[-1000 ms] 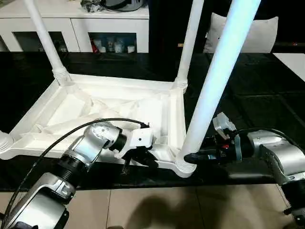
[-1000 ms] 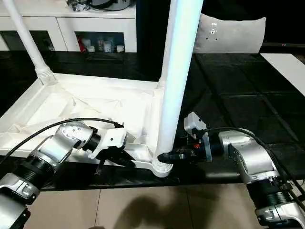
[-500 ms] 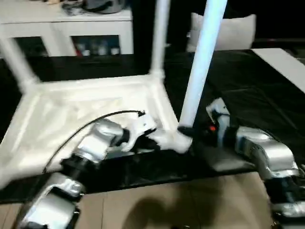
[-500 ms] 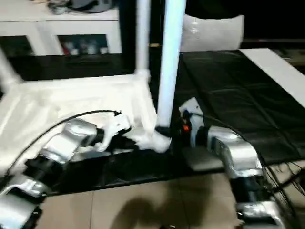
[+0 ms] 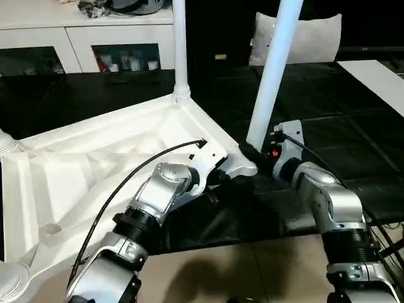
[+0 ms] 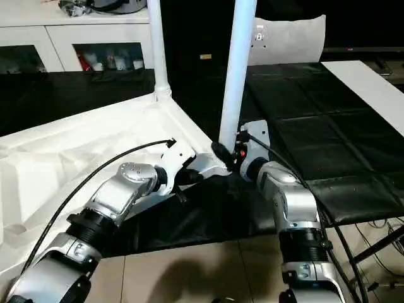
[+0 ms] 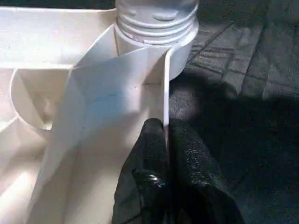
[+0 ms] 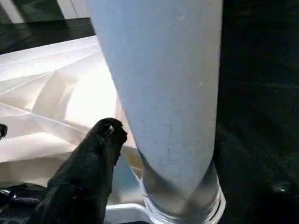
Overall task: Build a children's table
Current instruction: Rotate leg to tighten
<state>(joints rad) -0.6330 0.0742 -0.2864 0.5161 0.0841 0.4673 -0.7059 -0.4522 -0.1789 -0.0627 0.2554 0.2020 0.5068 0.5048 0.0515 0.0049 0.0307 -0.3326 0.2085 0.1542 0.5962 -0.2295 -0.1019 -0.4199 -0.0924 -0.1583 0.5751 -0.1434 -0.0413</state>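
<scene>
The children's table lies upside down on the black work table, its white ribbed tabletop (image 5: 95,170) turned at an angle. One white leg (image 5: 179,50) stands in the far corner socket. A second leg (image 5: 273,76) stands in the corner socket (image 5: 243,167) nearest my arms. My left gripper (image 7: 166,135) is shut on the tabletop's thin rim wall just beside that socket, and it reaches in from the near side (image 5: 214,180). My right gripper (image 5: 250,151) sits at the base of the second leg (image 8: 163,93), from the right. A leg base (image 5: 3,142) shows in the left corner socket.
A white cabinet (image 5: 82,38) with glass doors stands behind the work table. A pale cushion (image 5: 312,38) and a white board (image 5: 379,76) lie at the back right. The tabletop's near left corner (image 5: 12,281) hangs past the work table's front edge (image 5: 265,230) over the tiled floor.
The tabletop has turned on the work table: the corner I hold has swung away from the front edge, both grippers going with it. The head camera has shifted too.
</scene>
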